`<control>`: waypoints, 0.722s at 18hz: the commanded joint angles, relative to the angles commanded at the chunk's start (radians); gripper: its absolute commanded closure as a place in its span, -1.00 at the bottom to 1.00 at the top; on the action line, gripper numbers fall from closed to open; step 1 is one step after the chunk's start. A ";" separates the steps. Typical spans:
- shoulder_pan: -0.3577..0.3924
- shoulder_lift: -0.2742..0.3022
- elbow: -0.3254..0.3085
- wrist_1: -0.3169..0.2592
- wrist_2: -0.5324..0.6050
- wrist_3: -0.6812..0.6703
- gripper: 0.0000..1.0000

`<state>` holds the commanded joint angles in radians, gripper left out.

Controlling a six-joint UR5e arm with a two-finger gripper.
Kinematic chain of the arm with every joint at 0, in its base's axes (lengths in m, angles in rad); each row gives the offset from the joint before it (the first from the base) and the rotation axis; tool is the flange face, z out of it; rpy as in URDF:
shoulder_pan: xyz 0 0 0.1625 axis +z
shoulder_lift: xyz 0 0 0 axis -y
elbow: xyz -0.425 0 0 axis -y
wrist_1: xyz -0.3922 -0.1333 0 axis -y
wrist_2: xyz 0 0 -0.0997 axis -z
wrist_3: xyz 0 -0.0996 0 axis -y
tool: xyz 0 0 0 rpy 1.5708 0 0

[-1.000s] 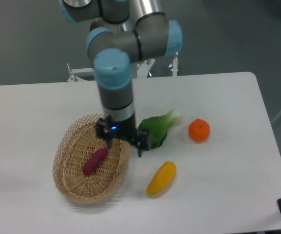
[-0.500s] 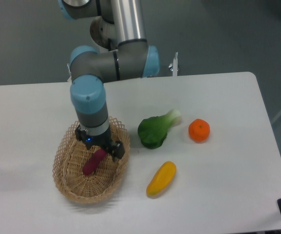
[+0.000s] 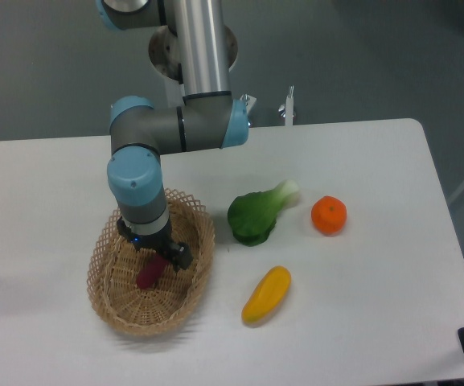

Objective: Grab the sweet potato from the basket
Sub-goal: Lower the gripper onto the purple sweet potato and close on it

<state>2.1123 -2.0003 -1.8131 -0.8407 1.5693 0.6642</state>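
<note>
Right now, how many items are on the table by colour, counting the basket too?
Purple: 1, the sweet potato, in the basket under the hand
Tan: 1, the basket
Green: 1, the leafy vegetable
Orange: 1, the round fruit
Yellow: 1, the curved fruit
Total: 5

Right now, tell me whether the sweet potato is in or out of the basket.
In: the sweet potato lies inside the basket, gripper over it.
</note>
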 joint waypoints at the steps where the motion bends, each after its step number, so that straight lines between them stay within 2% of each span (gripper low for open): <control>1: 0.000 0.000 0.002 0.003 0.000 0.000 -1.00; 3: 0.000 0.000 0.005 0.005 0.000 0.000 -1.00; 7: 0.000 -0.006 0.006 0.005 0.000 0.005 -0.40; 13: 0.000 -0.006 0.005 0.005 0.000 0.008 -0.10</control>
<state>2.1123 -2.0064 -1.8085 -0.8360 1.5693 0.6719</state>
